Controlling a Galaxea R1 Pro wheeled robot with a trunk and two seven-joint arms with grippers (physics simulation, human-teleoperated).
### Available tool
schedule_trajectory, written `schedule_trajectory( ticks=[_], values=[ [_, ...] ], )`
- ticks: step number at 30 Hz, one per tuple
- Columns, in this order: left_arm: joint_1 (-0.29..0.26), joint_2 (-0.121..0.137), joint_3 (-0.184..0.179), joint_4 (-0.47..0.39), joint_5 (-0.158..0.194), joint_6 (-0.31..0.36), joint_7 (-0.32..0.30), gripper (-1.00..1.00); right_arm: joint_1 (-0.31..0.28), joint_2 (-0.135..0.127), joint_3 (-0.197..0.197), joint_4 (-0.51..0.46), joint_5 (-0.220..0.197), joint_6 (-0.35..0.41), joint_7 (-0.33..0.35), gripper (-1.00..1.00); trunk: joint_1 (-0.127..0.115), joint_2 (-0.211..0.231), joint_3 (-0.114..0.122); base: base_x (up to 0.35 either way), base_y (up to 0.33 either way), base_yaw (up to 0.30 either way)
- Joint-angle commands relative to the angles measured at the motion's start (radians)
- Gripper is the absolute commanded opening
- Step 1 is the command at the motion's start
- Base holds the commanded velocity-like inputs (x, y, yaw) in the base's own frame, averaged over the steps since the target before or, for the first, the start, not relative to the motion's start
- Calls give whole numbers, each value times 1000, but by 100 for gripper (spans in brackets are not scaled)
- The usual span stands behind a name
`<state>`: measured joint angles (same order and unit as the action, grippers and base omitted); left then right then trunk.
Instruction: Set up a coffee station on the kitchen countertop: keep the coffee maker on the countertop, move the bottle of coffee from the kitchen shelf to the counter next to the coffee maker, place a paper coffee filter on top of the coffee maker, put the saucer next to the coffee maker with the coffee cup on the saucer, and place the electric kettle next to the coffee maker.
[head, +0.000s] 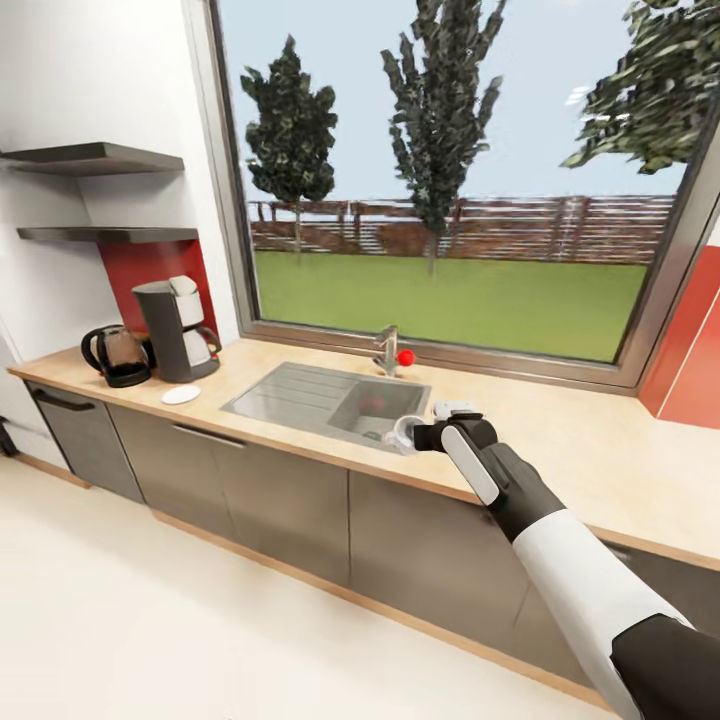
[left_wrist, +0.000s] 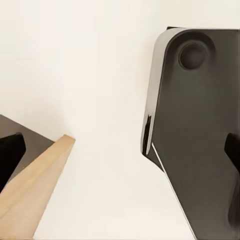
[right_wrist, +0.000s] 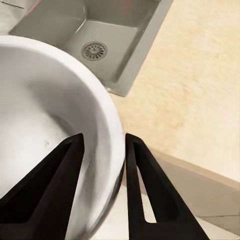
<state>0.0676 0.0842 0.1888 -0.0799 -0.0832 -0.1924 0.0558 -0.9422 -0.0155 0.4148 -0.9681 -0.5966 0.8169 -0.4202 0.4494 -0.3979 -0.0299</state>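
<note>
In the head view the white coffee cup (head: 402, 432) hangs over the counter's front edge by the sink, and my right gripper (head: 418, 435) is shut on its rim. The right wrist view shows the cup's wall (right_wrist: 45, 125) pinched between the two black fingers (right_wrist: 150, 190) of that gripper (right_wrist: 104, 137). At the counter's far left stand the black electric kettle (head: 118, 355) and the grey coffee maker (head: 178, 330), with the white saucer (head: 181, 394) lying just in front of them. My left gripper (left_wrist: 120, 150) hangs over pale floor with its dark fingertips (left_wrist: 10, 155) far apart.
A steel sink (head: 300, 390) with a faucet (head: 388, 350) is set into the wooden counter (head: 600, 450); a red object (head: 372, 402) is beside the faucet. Two dark wall shelves (head: 95, 157) hang above the coffee maker. A large dark rounded panel (left_wrist: 200, 125) is beside my left gripper.
</note>
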Motion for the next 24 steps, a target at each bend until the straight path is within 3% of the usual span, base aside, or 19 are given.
schedule_trajectory(
  ticks=[1,24],
  values=[
    [0,0,6,-1,-9,-2,3,100,-1,-1,4,-1,-11,1,-11,-100,1,-2,-2,0,0,276],
    [0,-1,6,-1,-8,-2,3,100,-1,-1,4,0,-11,1,-11,-100,1,-2,7,0,0,276]
  ],
)
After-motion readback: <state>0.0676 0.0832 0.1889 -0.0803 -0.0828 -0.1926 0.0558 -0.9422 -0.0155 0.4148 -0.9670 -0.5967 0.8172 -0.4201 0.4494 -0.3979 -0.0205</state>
